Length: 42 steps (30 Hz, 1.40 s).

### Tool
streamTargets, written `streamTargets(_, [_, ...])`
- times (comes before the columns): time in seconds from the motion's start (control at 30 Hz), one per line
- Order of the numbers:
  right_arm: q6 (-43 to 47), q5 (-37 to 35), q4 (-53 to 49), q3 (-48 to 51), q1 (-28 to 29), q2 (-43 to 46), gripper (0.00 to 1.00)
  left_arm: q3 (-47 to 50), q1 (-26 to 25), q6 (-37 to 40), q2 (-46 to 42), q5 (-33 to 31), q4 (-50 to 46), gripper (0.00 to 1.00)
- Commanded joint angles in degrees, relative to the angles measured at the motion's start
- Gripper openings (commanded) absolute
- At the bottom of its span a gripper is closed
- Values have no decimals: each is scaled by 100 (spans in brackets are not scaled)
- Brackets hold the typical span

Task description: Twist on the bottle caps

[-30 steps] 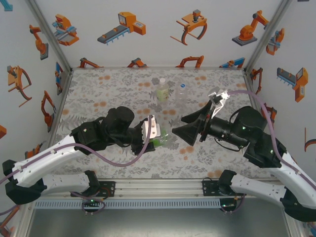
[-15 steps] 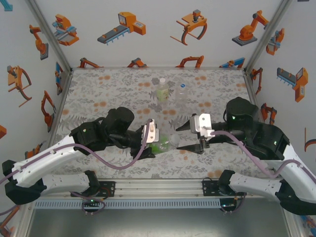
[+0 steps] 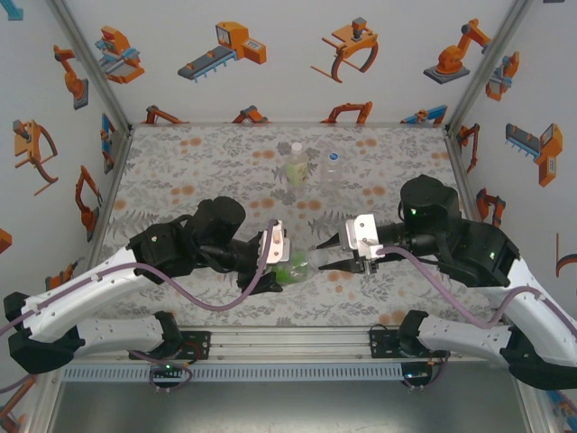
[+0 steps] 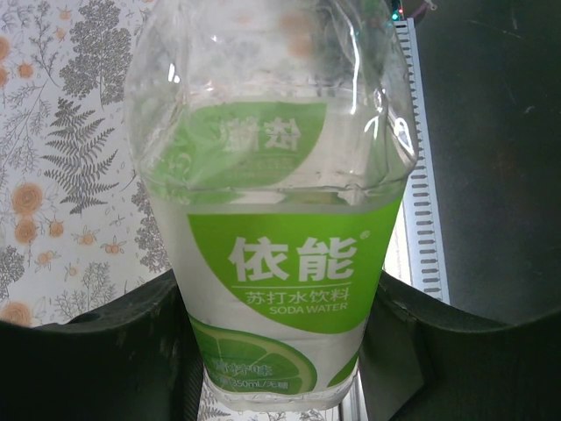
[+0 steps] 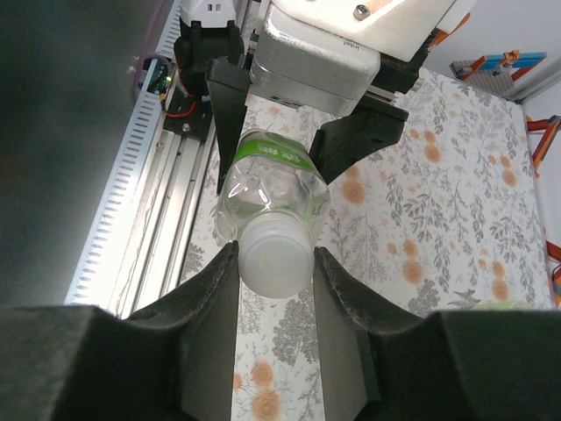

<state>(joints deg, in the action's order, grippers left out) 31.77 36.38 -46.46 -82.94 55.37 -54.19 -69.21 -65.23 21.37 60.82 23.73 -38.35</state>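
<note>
A clear bottle with a bright green label (image 4: 294, 263) lies sideways in the air above the near middle of the table. My left gripper (image 4: 280, 351) is shut on its labelled body (image 3: 294, 265). The bottle's neck points right, toward my right gripper (image 3: 317, 255). In the right wrist view a white cap (image 5: 275, 259) sits on that neck. My right gripper (image 5: 275, 256) is shut on the cap, one finger touching each side. Behind the cap, the bottle (image 5: 267, 184) runs back into the left gripper's fingers (image 5: 351, 140).
Two other bottles stand upright at the far middle of the table: one with a pale yellow-green label and a white cap (image 3: 295, 164), one unlabelled with a blue cap (image 3: 332, 168). The metal rail (image 3: 297, 372) runs along the near edge.
My right gripper has turned, moved left to the bottle's neck and closed from wide open onto the white cap. The left gripper has kept hold of the bottle, almost still.
</note>
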Motion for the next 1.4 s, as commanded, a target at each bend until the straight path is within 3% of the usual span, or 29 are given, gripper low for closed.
streamTargets(0.0, [-115,110,127,121,0,60,27,-48,-13,32,-103,71,-25,0])
streamTargets(0.17, [-1558,-319,929,544,-3,166,6,-5,-10,16,-131,-145,30,0])
streamTargets(0.23, [-2549,-535,1409,797,0,225,0,39,-10,-7,-141,-379,90,0])
streamTargets(0.43, [-5917,-1833,2453,1422,0,415,0,86,-17,-36,-128,-1127,137,0])
streamTargets(0.57, [-8017,-2704,2172,1494,0,411,0,111,-14,-80,-85,-1587,241,0])
streamTargets(0.8, [-11047,-3667,635,1267,-1,275,0,15,-16,-19,128,-1961,236,0])
streamTargets(0.9, [-11179,-3560,1081,1412,0,258,0,-56,-17,-16,215,-1967,198,0])
streamTargets(1.03, [-10909,-3498,787,1091,0,47,2,-75,-17,-1,283,-1914,201,0])
streamTargets(1.13, [-10485,-3436,838,952,-1,-12,9,-135,-16,34,304,-1842,116,0])
streamTargets(1.37, [-8966,-3506,946,763,0,99,45,-119,-13,68,236,-1702,68,0])
